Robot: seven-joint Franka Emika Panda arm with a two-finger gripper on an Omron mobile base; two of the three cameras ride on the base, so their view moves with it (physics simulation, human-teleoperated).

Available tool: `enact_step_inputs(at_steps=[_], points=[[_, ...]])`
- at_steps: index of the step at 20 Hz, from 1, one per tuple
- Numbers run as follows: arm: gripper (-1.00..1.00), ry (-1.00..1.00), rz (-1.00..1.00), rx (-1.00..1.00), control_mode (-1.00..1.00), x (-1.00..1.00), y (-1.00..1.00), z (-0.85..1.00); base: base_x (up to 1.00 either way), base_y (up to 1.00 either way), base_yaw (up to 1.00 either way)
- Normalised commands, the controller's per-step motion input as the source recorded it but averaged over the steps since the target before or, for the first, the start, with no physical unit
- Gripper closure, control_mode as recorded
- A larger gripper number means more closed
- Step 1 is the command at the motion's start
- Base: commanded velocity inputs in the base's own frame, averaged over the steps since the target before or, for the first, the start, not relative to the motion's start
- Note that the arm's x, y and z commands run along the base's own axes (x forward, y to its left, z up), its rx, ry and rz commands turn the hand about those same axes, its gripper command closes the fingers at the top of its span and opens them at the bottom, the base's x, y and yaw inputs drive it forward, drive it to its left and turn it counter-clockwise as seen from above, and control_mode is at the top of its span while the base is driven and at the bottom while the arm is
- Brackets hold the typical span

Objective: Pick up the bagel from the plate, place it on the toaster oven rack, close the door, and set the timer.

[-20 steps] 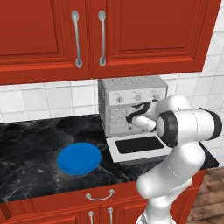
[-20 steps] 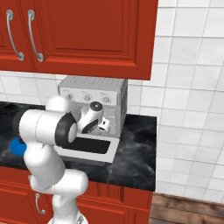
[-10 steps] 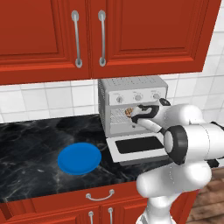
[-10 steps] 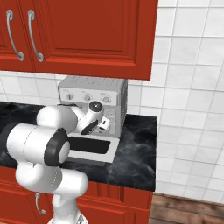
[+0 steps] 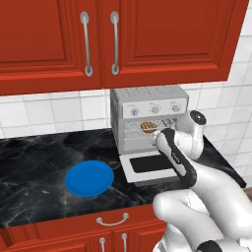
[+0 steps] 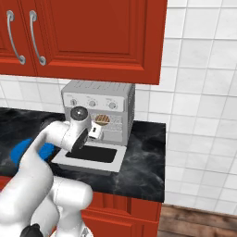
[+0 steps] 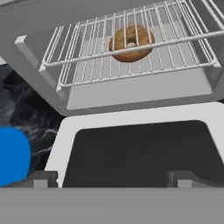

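1. Left base view: the toaster oven (image 5: pixel 147 115) stands on the dark marble table (image 5: pixel 34 162), against the tiled wall. Its door (image 5: pixel 150 167) hangs open and lies flat in front of it. The bagel (image 5: pixel 147 127) sits inside the oven, on the toaster oven rack (image 5: pixel 135 132). The plate (image 5: pixel 89 178) lies on the table to the left of the oven, apart from the door, with nothing on it. The white arm (image 5: pixel 179 155) reaches toward the oven mouth from the right; the claw is hidden behind the wrist.

2. Right base view: the bagel (image 6: pixel 102 120) shows in the oven opening, below the row of knobs (image 6: pixel 91 103). The claw (image 6: pixel 95 131) is just in front of the opening, above the open door (image 6: pixel 90 156). The plate (image 6: pixel 28 150) is left of the oven, partly covered by the arm.

3. Hand view: the bagel (image 7: pixel 130 42) rests on the toaster oven rack (image 7: pixel 87 61), near its middle. The dark glass of the door (image 7: pixel 140 153) lies below the oven. The two fingertips (image 7: pixel 41 178) stand wide apart with nothing between them, so the claw (image 7: pixel 113 179) is open. A part of the plate (image 7: pixel 13 155) shows left of the door.
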Motion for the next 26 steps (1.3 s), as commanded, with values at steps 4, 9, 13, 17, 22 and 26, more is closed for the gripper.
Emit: enact_step_inputs(at_steps=[4,9,13,17,22,26], points=[[-1.0,0.08,0.05,-0.18,-1.0,-0.67,0.48,0.63,0.0,0.0,0.0],[-1.0,0.13,0.03,-0.24,-1.0,-0.63,0.39,0.08,0.0,0.0,0.0],[-1.0,0.2,0.04,-0.26,-1.0,-0.42,0.34,0.0,0.0,0.0,0.0],[-1.0,0.22,0.11,-0.26,-1.0,-0.34,0.27,-0.01,0.0,0.0,0.0],[-1.0,0.15,0.16,-0.24,-1.0,-0.24,0.23,-0.16,0.0,0.0,0.0],[-1.0,0.0,0.19,-0.25,-1.0,-0.01,0.19,-0.49,0.0,0.0,0.0]])
